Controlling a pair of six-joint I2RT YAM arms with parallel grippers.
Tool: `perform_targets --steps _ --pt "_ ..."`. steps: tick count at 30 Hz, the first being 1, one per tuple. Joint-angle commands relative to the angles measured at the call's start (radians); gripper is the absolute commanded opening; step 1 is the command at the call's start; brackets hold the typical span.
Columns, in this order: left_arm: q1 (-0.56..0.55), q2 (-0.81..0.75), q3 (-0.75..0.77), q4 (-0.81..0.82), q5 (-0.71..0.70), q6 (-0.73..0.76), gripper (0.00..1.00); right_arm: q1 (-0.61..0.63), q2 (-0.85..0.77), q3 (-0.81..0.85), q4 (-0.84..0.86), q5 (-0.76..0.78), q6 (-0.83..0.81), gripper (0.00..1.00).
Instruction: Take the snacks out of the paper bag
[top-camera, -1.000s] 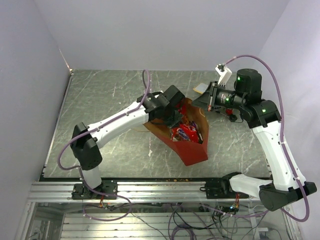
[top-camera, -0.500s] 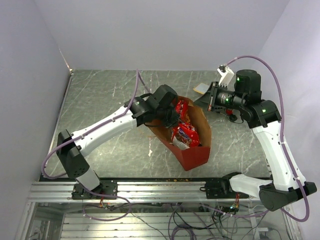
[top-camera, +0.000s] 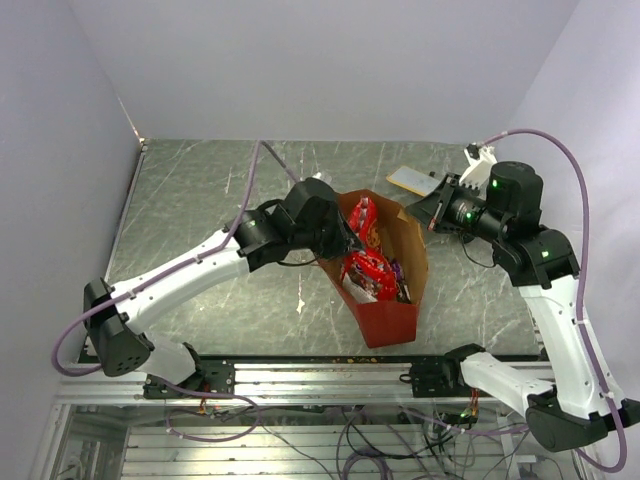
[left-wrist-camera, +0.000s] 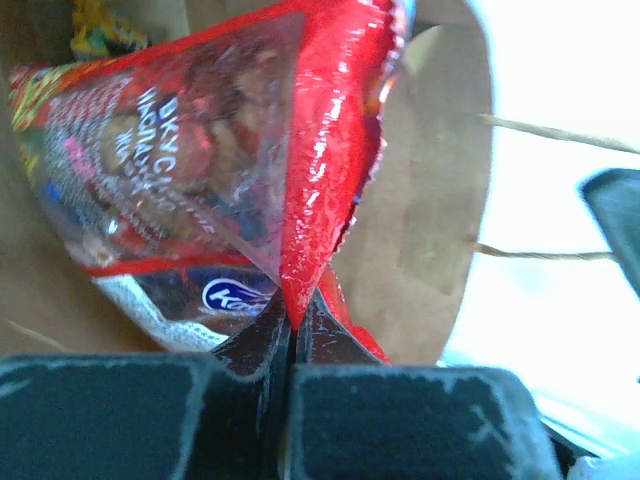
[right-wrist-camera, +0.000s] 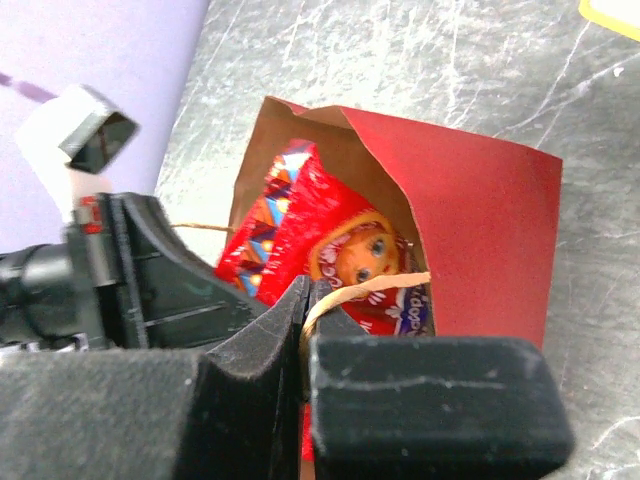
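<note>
The left jaws were clamped shut on the bottom seam of the red chip bag (top-camera: 362, 218), and the right jaws were pinched closed on a thin loop handle of the paper bag (top-camera: 400, 250).

In the top view, the paper bag lay open at mid-frame on the grey marbled surface (top-camera: 200, 190), its red end panel toward the bottom edge. The left arm reached in from lower left, its jaws inside the bag's open mouth, with the chip bag still in the bag, above and below them. More packets (top-camera: 370, 272) lay inside, lower down. The right jaws sat at the bag's upper right rim. A flat white-and-tan board (top-camera: 408, 178) lay near them, toward the top.

In the left wrist view, the jaws met at bottom centre, with the chip bag's red seam rising straight out from between them. Brown paper filled the frame behind it, two handle cords (left-wrist-camera: 545, 128) ran off to the right, and a yellow wrapper (left-wrist-camera: 100, 30) peeked in at upper left.

In the right wrist view, the jaws closed at lower centre around the tan handle cord. Beyond them the bag opened, with the chip bag at centre left, and the left arm's black wrist stood at the left edge.
</note>
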Motion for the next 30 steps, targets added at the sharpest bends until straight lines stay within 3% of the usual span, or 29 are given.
perform_targets --steps 1,6,16,25,30 --pt "-0.003 -0.066 0.173 0.093 -0.045 0.099 0.07 0.000 -0.006 0.017 0.032 0.057 0.054 0.00" --pt "-0.002 -0.073 0.252 0.093 -0.044 0.119 0.07 -0.001 -0.020 -0.008 0.066 0.055 0.093 0.00" --pt "0.001 -0.007 0.585 -0.087 -0.085 0.281 0.07 -0.001 -0.034 -0.002 0.026 0.073 0.096 0.00" --pt "0.040 -0.063 0.694 -0.270 -0.222 0.358 0.07 -0.002 -0.078 -0.002 -0.003 0.101 0.121 0.00" --pt "0.108 -0.134 0.680 -0.438 -0.353 0.306 0.07 -0.001 -0.074 0.024 -0.025 0.105 0.114 0.00"
